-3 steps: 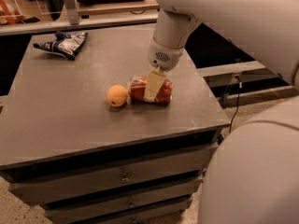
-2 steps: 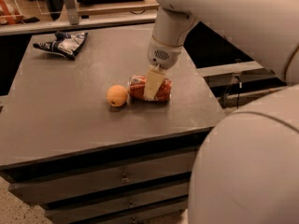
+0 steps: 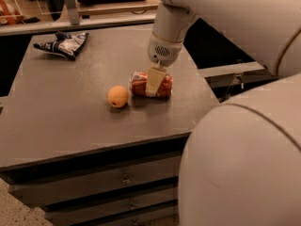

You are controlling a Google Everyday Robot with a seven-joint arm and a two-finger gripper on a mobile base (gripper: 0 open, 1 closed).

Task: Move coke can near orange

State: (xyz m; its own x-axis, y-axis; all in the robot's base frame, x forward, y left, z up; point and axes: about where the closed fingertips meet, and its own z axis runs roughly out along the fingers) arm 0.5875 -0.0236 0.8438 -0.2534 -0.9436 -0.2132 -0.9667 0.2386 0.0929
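Observation:
The coke can (image 3: 163, 85) lies on its side on the dark table (image 3: 84, 126), right of the middle. The orange (image 3: 117, 96) sits just left of it, a small gap apart. My gripper (image 3: 153, 81) comes down from above onto the middle of the can. One cream finger (image 3: 153, 80) lies across the can's near side, and the other finger is hidden behind the can. The gripper is opening over the can, which rests on the table top.
A dark blue and white bag (image 3: 66, 43) lies at the table's far left corner. My arm's large white links (image 3: 244, 159) fill the right foreground. Drawers (image 3: 113, 180) sit under the table's front edge. A shelf and a dark gap lie to the right.
The gripper, can and orange have stayed almost in place. The arm's near link has swung further into the right foreground.

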